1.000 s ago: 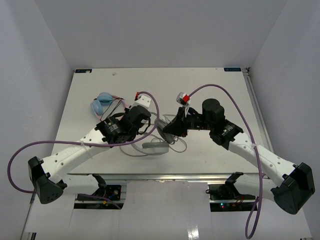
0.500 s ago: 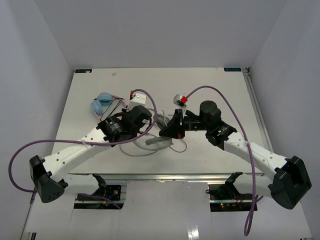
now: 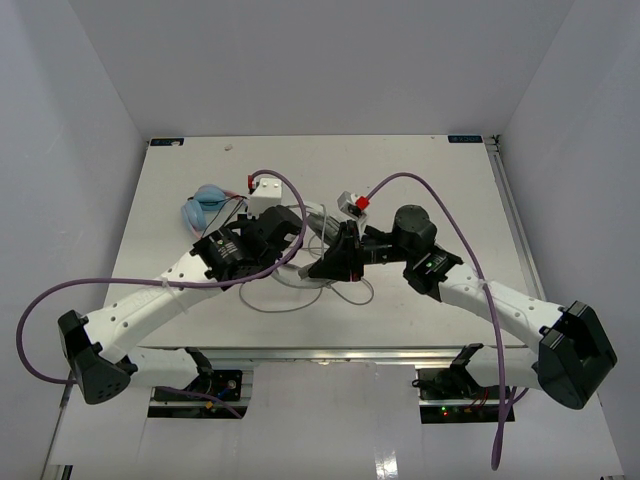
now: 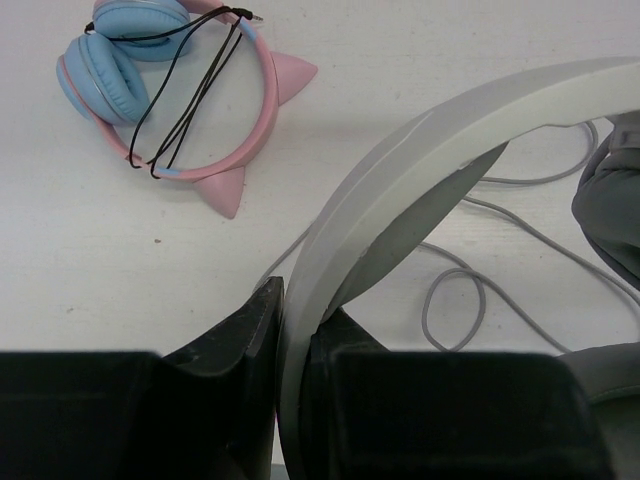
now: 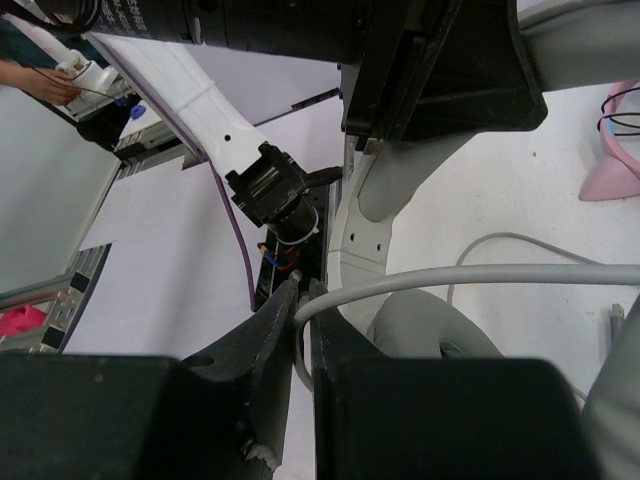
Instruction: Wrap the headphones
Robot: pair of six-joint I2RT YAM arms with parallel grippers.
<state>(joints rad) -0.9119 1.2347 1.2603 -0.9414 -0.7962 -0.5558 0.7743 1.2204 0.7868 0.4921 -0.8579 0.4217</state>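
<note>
Left wrist view, left to right: pink-and-blue headset on the table, not your target. Next, left gripper clamped tight on the headband of the headphones, arch rising rightward, grey ear cup at the right edge. Right wrist view: right gripper nipped onto the thin cable, jaws nearly touching, line running off right above the ear cup.

Location: top external puts the headphones mid-table between your two grippers, right of the pink-and-blue headset.

Risks, my read:
- The cable is thin. Pull it taut round the headband and it may slide out of the right pinch, so the wrap goes slack.
- The left hold looks low on the headband, toward one end. A hard tug could pivot the headphones in the jaws and swing the ear cup.
- The grippers are crowded, so circling the cable invites a bump.
- Slack loops on the table could knot or catch as you draw them in.

View differences:
- Top external hides both grips under the arm hardware; only the wrist cameras show them.
- Left wrist best shows the slack under the arch and the gap to the pink-and-blue headset.
- Right wrist alone shows the left gripper's body just above the right gripper.
- Top external shows both grippers together.
</note>
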